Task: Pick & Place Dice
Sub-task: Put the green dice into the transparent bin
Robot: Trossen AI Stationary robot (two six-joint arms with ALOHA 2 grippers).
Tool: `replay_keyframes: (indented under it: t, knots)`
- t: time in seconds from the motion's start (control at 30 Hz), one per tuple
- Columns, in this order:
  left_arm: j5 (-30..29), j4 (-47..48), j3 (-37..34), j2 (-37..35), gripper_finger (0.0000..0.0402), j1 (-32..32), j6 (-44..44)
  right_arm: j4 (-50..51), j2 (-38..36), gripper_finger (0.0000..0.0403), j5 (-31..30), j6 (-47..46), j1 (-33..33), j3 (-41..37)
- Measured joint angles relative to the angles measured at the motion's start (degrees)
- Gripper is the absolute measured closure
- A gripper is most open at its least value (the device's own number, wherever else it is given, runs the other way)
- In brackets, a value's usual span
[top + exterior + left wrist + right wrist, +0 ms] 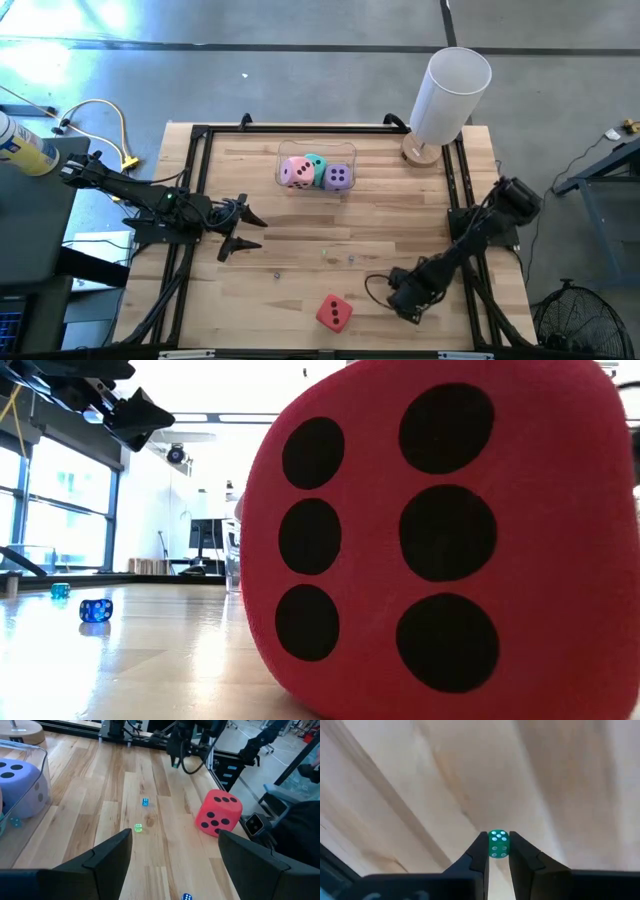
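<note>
Dice lie scattered across a slatted wooden table [300, 250] as two dark robot arms work above it. The red die [334, 313], dark-pipped and soft-looking, sits alone near the table's 6 o'clock edge, filling the low view with a six-pip face. Three more soft dice, pink [296, 172], teal [316, 163] and purple [338, 177], are packed together in a clear plastic tub [350, 150] toward 12 o'clock; the left wrist view shows the purple one pressed against the tub's clear wall.

The right gripper [408, 310], at about 5 o'clock just beside the red die, is closed to a narrow gap on a tiny green die [498, 843] with white pips, pinched between its fingertips above the bare wood. The left gripper [243, 230], at about 9 o'clock, is spread wide and holds nothing.

Other tiny dice dot the middle of the table: a blue one [145, 802] and a yellow-green one [138, 827] in the left wrist view, with another blue one [186, 896] nearer that gripper.

A tall white cylinder [450, 95] on a round wooden base stands at the 1 o'clock corner. At the picture's far left, off the table, a white can [22, 146] carries blue lettering, possibly a brand name, too small to read.
</note>
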State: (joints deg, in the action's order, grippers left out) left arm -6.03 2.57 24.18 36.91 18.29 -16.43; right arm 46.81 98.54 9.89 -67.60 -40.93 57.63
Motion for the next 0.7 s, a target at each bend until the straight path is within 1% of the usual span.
replay_keyframes:
  t: [0.07,0.2,0.37,0.5,0.6,0.7]
  knots:
    - [0.0,0.0,0.0,0.0,0.0116,0.0,0.0,5.3,0.0,0.0369,-2.9,4.0,2.3,3.0]
    - [0.0,0.0,0.0,0.0,0.0116,0.0,-0.6,16.0,-0.1,0.0369,-10.8,12.5,7.4,10.6]
    - [0.0,0.0,0.0,0.0,0.0116,0.0,-0.6,23.0,-0.1,0.0369,-22.7,25.9,13.9,21.4]
    - [0.0,0.0,0.0,0.0,0.0116,0.0,1.6,20.6,-0.2,0.0367,-31.4,44.0,20.2,27.5]
    - [-0.1,0.0,0.0,0.0,0.0116,0.0,3.0,15.5,-0.2,0.0368,-33.0,55.0,26.7,29.6]
    - [-0.2,0.0,0.0,0.0,0.0116,0.0,5.1,7.9,-0.2,0.0368,-32.3,63.9,34.1,29.5]
